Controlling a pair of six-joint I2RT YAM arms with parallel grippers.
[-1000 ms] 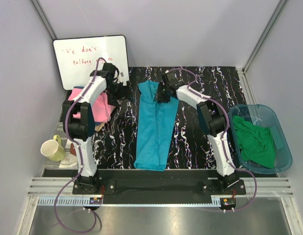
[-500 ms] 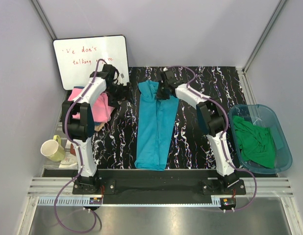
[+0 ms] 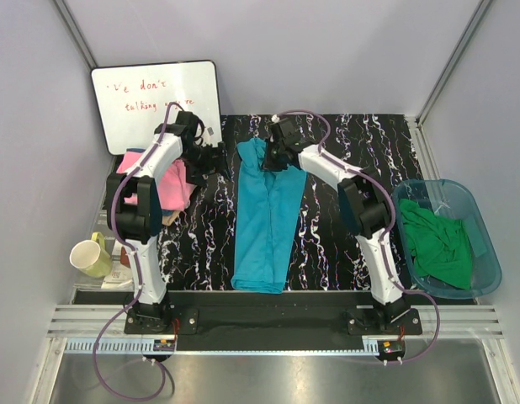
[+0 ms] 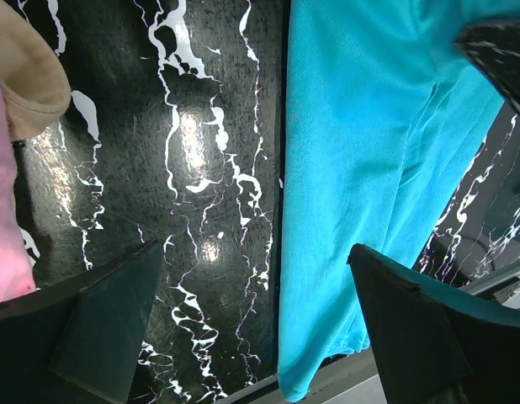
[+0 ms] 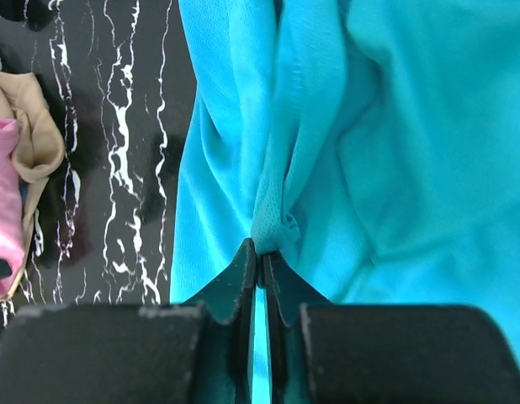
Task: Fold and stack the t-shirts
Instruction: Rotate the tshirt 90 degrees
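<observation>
The pink t-shirt is lying at the left edge of the table, and beside it the left gripper is hanging wide open. The teal t-shirt is lying in the middle, and the right gripper is pinching a fold at its far end. The green t-shirts are resting in the tub.

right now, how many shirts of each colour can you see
teal-blue t-shirt: 1
pink t-shirt: 1
tan t-shirt: 1
green t-shirts: at least 1, bunched in the translucent blue tub, can't separate them
total: at least 4
</observation>
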